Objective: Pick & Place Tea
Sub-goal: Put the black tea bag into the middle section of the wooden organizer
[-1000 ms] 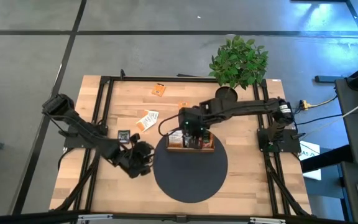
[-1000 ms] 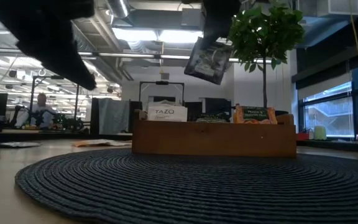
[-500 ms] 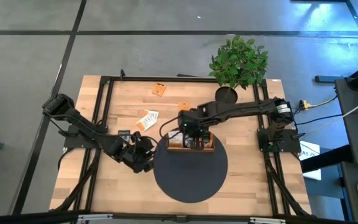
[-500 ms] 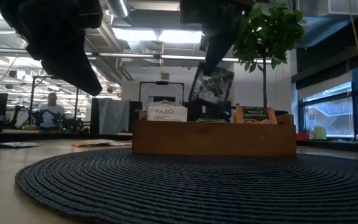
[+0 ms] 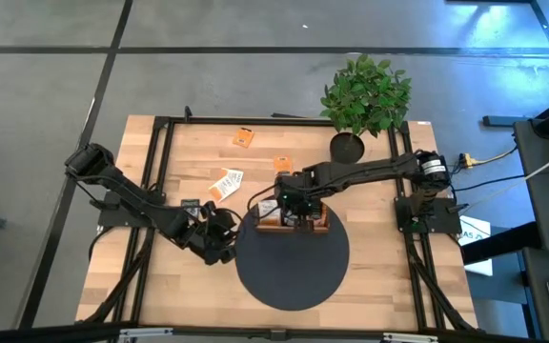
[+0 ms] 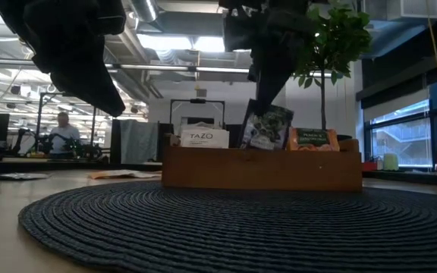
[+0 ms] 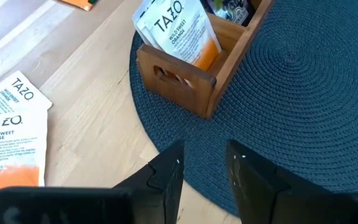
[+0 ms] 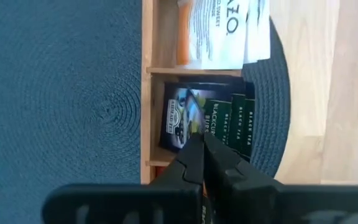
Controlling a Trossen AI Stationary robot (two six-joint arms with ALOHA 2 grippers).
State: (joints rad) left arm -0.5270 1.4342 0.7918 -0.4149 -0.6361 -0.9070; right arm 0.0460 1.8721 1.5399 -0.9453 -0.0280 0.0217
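The brown wooden tray point(image 5: 322, 227) stands on the round dark mat point(image 5: 294, 272). My right gripper point(image 5: 292, 204) is above its middle compartment, shut on a black tea sachet point(image 6: 266, 126). Other black sachets point(image 8: 235, 121) stand in that compartment, white-and-orange ones point(image 8: 222, 31) fill the compartment beside it, and orange ones point(image 6: 309, 139) show in the third. My left gripper point(image 7: 202, 167) hangs open over the mat's left edge, with nothing between its fingers. Loose on the table lie two orange sachets point(image 5: 244, 137) point(image 5: 281, 163), white-and-orange ones point(image 5: 225, 183) and a black one point(image 5: 190, 207). My right gripper pinches the black sachet's upper edge point(image 8: 191, 132) between its two fingers point(image 8: 199, 163), coming from above and pointing steeply down. The sachet hangs tilted below the fingers. Its lower part is inside the tray's middle compartment, hidden behind the tray's wall point(image 6: 264, 171).
A potted plant point(image 5: 365, 95) stands at the table's far edge, behind the tray. Black frame rails point(image 5: 155, 162) run along the table's left and right sides. In the low view a person point(image 6: 61, 129) shows far off in the room.
My right gripper has gone down toward the tray with the black sachet. The sachet hung clear above the tray before; now its lower part stands in the middle compartment. My left gripper has turned a little at the mat's left edge.
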